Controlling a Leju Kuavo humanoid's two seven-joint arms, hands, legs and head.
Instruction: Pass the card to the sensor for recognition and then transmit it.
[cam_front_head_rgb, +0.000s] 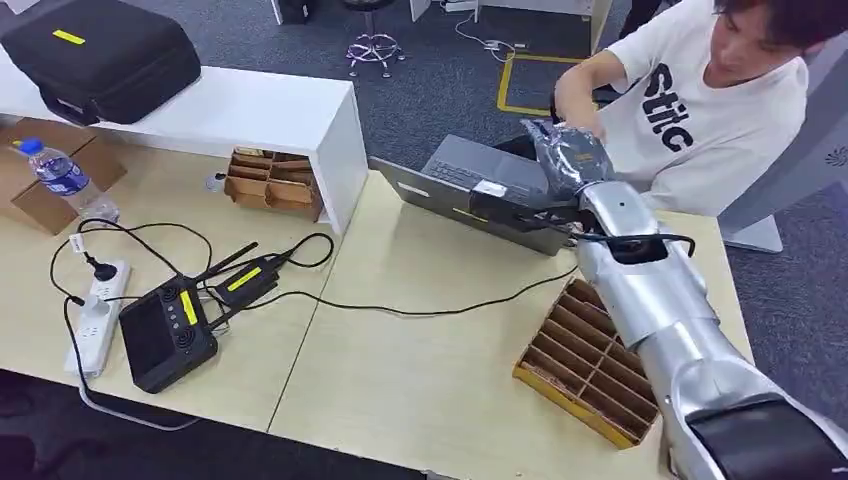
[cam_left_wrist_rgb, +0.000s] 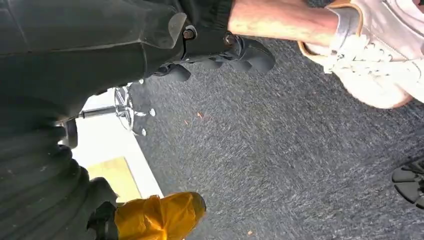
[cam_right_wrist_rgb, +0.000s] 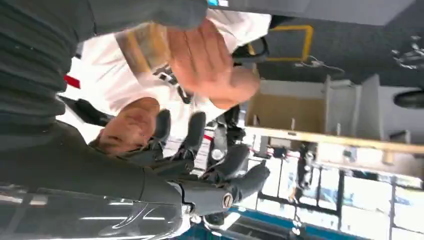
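Reaching forward over the far edge of the counter (cam_front_head_rgb: 430, 370), the right hand (cam_front_head_rgb: 568, 158) is raised above the open laptop (cam_front_head_rgb: 470, 190), directly in front of a seated person (cam_front_head_rgb: 700, 110). In the right wrist view the fingers (cam_right_wrist_rgb: 235, 165) are seen spread apart, with nothing clearly held between them. The person's hand (cam_right_wrist_rgb: 205, 60) is blurred just beside those fingers, and a pale, flat thing, possibly the card (cam_right_wrist_rgb: 145, 47), is seen at that hand; whether it is the card cannot be told for certain. The sensor cannot be picked out.

The right forearm is stretched across a cardboard divider tray (cam_front_head_rgb: 585, 365) lying at the counter's right edge. A wide bare stretch of counter is left open between that tray and the black controller (cam_front_head_rgb: 165, 335) on the left, crossed only by a thin black cable (cam_front_head_rgb: 420, 310). A white power strip (cam_front_head_rgb: 95, 315) lies along the left edge, and a water bottle (cam_front_head_rgb: 58, 172) stands behind it.

The left hand (cam_left_wrist_rgb: 45, 200) is hung low over grey carpet (cam_left_wrist_rgb: 280, 150); how its fingers lie cannot be told.
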